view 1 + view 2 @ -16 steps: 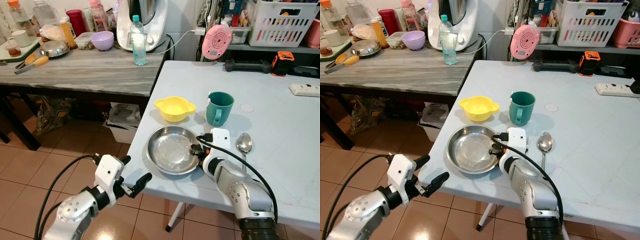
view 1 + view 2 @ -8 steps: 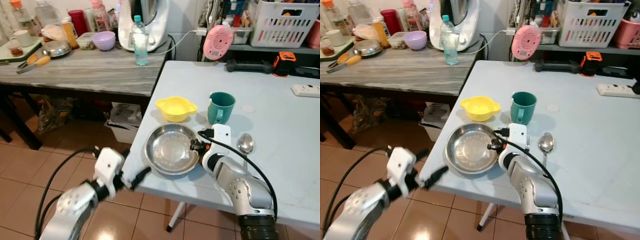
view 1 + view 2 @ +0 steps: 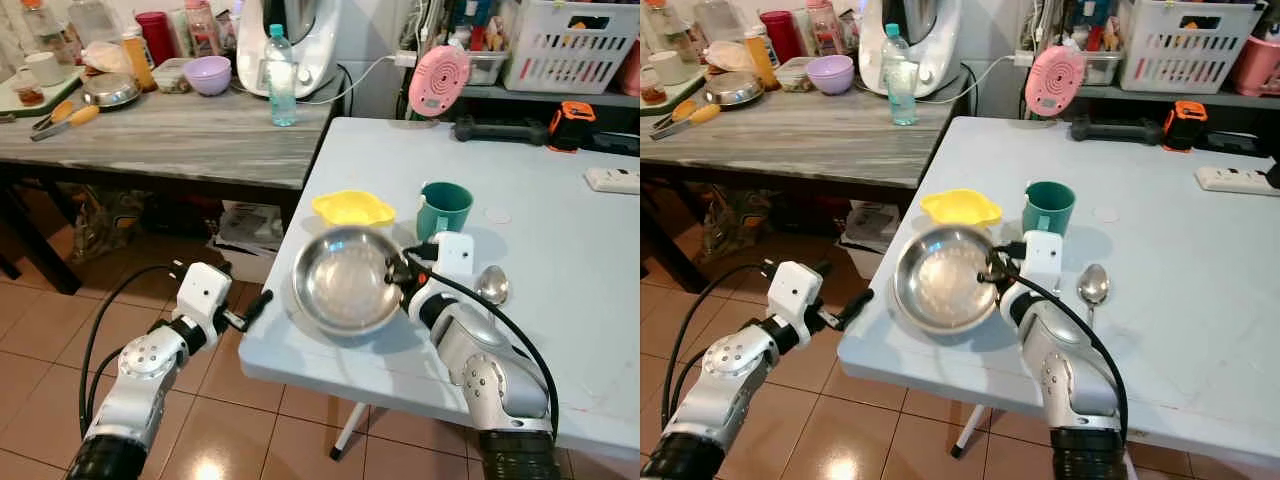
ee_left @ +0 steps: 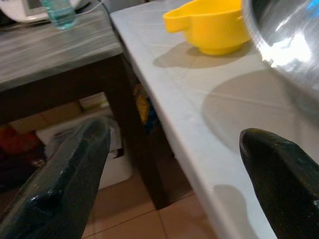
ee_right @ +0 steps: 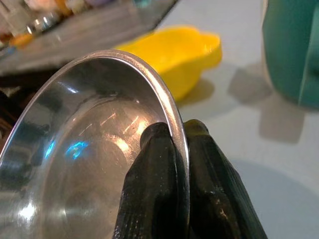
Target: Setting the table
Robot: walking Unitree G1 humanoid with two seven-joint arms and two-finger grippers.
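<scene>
On the white table (image 3: 560,260), near its front-left corner: a steel plate (image 3: 345,282) is held tilted up off the surface, its shadow seen underneath.
Right gripper (image 3: 400,275): clamped on the plate's right rim, one finger inside the rim and one outside (the pinch is seen clearly in the right wrist view, fingers (image 5: 149,199) pressed together on the thin edge).
Left gripper (image 3: 245,305): held out over the tiled floor (image 3: 40,330), just off the table's left edge; its two fingers (image 4: 65,169) are spread wide apart, nothing between them.
Yellow bowl (image 3: 352,208): set on the table right behind the plate, partly covered by the plate's upper rim in the head views.
Green mug (image 3: 443,208): upright, just right of the bowl, handle turned toward the robot.
Spoon (image 3: 491,285): laid flat on the table to the right of the right wrist, bowl end away from the robot.
Side counter (image 3: 160,130): grey wood, to the left, loaded with a water bottle (image 3: 281,78), a purple bowl (image 3: 207,75) and other kitchen stuff.
</scene>
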